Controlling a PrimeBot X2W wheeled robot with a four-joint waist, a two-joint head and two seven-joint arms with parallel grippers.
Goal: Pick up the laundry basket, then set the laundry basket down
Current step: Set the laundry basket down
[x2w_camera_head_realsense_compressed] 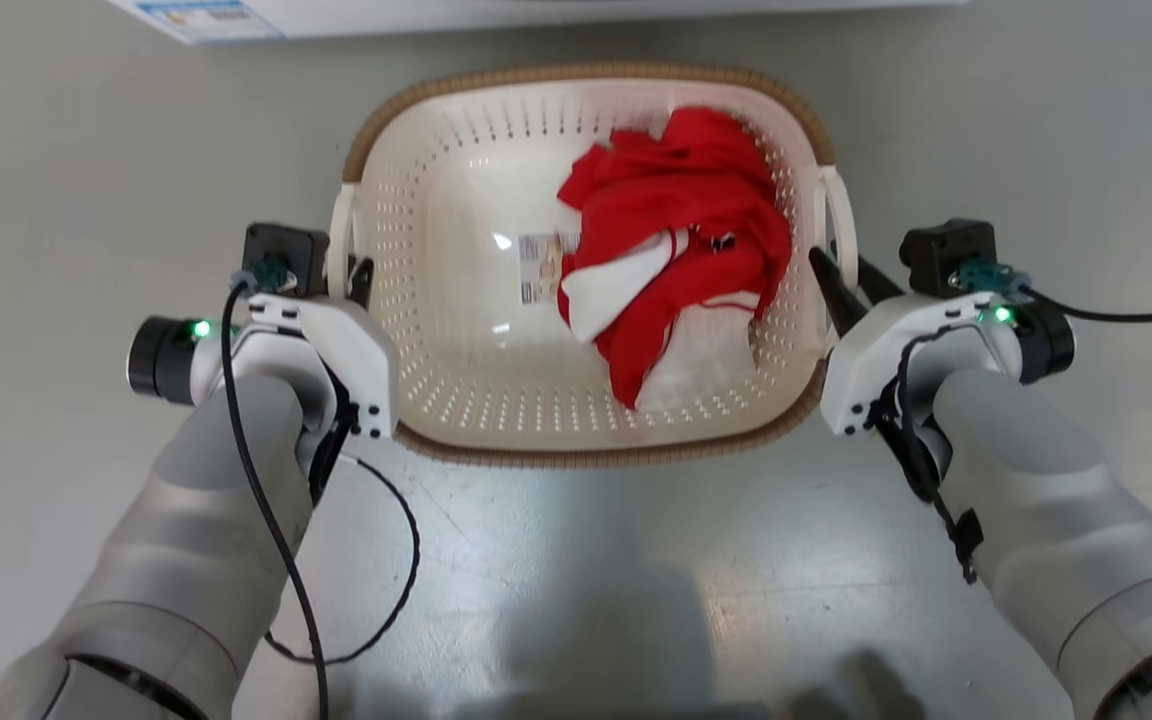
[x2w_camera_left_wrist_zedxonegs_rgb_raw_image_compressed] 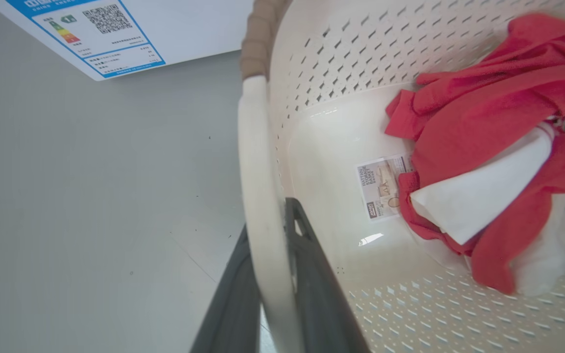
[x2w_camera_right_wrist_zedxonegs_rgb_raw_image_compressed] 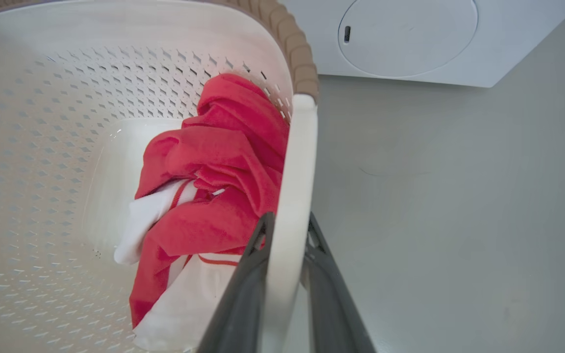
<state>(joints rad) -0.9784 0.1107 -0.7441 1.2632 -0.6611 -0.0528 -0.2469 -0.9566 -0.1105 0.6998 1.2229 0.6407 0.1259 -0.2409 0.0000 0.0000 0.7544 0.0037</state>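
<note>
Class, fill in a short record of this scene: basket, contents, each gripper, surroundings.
basket: cream, perforated, brown rim
contents: red and white clothes; label on the bottom
left gripper: shut on the left handle
right gripper: shut on the right handle
beyond basket: white washing machine

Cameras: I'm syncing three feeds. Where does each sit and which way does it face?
Head view: on the head, facing down at the laundry basket; forearms, left gripper and right gripper show.
Left wrist view: on that wrist, along its fingers shut on the left handle.
Right wrist view: likewise, fingers shut on the right handle.
Both wrist views share the red garment.
</note>
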